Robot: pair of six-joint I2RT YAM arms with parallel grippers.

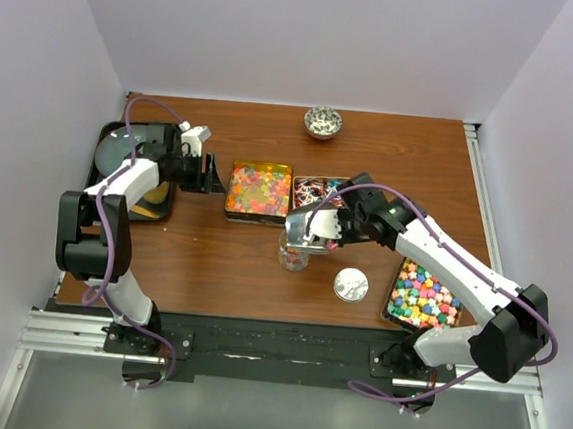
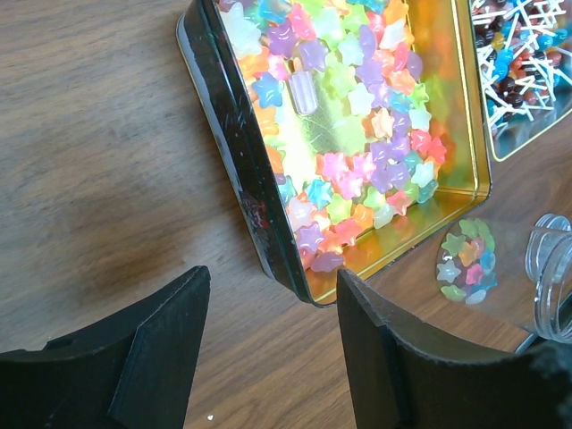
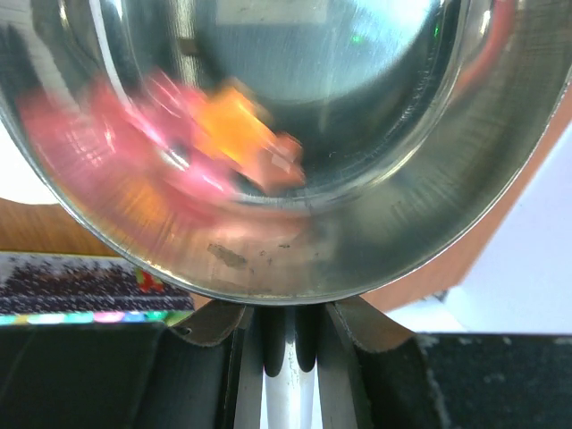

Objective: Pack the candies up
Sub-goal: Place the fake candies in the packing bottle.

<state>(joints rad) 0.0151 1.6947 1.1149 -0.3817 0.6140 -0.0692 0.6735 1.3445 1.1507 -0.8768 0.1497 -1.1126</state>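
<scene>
Tabletop (image 2: 89, 179) tin (image 2: 231, 152) of candies (image 2: 357, 116) lies beyond spread left hand (image 2: 268, 295); right hand (image 3: 286, 349) pinches scoop (image 3: 268, 134).

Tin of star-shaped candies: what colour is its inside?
Gold; the tin shows best in the left wrist view.

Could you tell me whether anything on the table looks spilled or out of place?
The small cluster of star sweets just outside the gold tin is inside the clear jar, not spilled. But a pale tube-like piece lies among the tin's sweets.
</scene>
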